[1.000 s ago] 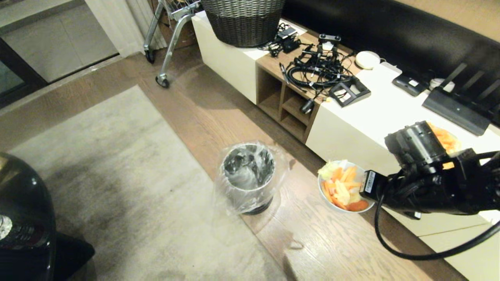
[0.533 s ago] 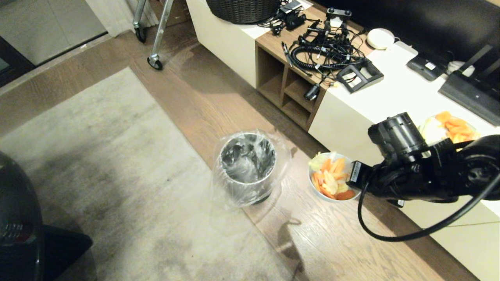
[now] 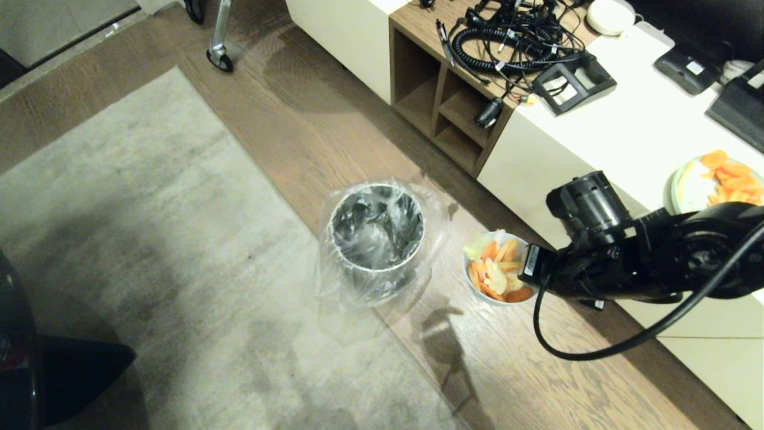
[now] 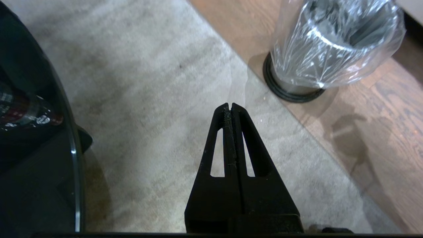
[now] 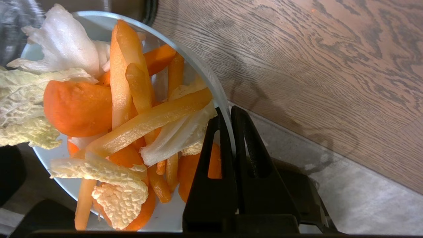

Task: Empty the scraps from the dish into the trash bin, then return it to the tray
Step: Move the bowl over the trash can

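Right gripper clamped on the dish rim — full of scraps, just right of the trash bin. Centre over the opening before tipping — keep it level meanwhile.

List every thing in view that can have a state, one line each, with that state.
dish: full, level, held off the floor beside the bin.
scraps: in the dish, not tipped out.
trash bin: upright, open, lined, no scraps visible.
right gripper: shut on the dish's rim.
left gripper: shut, empty, over the rug.
pale-green plate: on the counter, holding orange pieces.
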Tool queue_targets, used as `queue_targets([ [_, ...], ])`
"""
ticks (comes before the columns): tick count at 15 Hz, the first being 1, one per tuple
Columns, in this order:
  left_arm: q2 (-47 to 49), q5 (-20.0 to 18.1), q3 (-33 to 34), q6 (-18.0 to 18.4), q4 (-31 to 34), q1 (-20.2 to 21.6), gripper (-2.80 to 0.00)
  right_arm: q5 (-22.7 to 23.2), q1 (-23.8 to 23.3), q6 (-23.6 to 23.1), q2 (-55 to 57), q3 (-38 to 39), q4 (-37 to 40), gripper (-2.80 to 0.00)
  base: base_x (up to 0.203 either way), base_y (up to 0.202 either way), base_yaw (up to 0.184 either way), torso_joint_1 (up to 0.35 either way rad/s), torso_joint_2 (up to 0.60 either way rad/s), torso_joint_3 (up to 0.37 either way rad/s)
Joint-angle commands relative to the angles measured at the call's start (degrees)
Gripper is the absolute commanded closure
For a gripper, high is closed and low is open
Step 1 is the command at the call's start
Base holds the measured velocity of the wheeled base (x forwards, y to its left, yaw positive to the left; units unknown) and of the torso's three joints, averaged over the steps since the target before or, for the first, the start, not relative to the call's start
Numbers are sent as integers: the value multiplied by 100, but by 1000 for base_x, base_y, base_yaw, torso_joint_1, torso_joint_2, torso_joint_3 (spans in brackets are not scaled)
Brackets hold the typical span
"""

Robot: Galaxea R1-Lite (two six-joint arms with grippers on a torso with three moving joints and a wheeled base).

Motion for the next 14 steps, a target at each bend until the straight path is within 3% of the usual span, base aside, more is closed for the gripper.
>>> queue_targets([
  [1,-2,4,0,-3,-8,2,0,-8,3,16,8,-2,-1,0,0,0,0,7,7,-196],
  [14,-2,4,0,-3,1,-4,0,-163,231,-441,201,-690,-4,0,0,0,0,0,1,-26],
])
